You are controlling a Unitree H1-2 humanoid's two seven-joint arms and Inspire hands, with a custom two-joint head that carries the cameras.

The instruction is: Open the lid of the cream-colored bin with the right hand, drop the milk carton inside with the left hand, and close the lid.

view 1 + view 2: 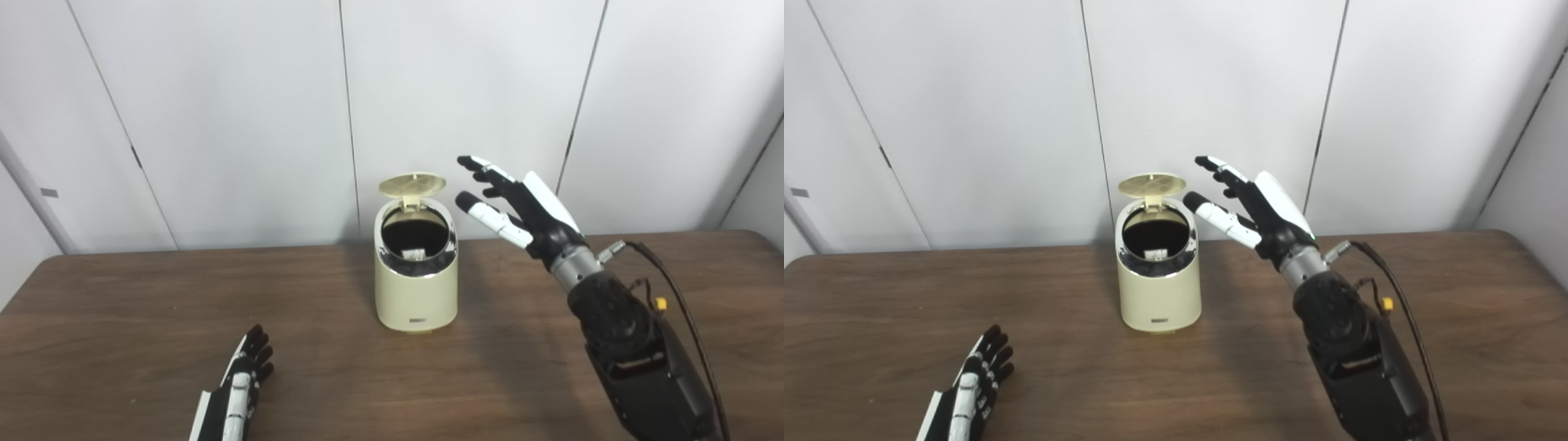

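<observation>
Nearest the robot, the black-and-white left hand [242, 380] lies low over the dark brown wooden table [122, 318], fingers stretched forward and loosely together, holding nothing. It sits well to the near left of the bin, a place that suits a hand whose drop appears done and which is now out of the way of the lid. Its wrist and forearm are cut off by the bottom edge, so how the palm meets the wood cannot be told.

Further out, the black-and-white right hand [520, 205] hangs raised above the table, fingers spread and empty, its fingertips pointing toward the bin from the right. The cream-coloured cylindrical plastic bin [416, 288] stands just to the left of that hand and well beyond the left one. Its round cream lid [412, 184] stands tipped up on a rear hinge, near the right hand's fingertips but apart from them. The likely reason for this pose is that the right hand is placed to press the lid down, the one step that seems left.

Inside the dark mouth of the bin, ringed by a shiny chrome collar [1157, 263], a small pale printed shape shows low down: probably the white milk carton [414, 252], though most of it is hidden by the rim and its markings are too small to read. Behind everything are plain pale grey wall panels [245, 92].
</observation>
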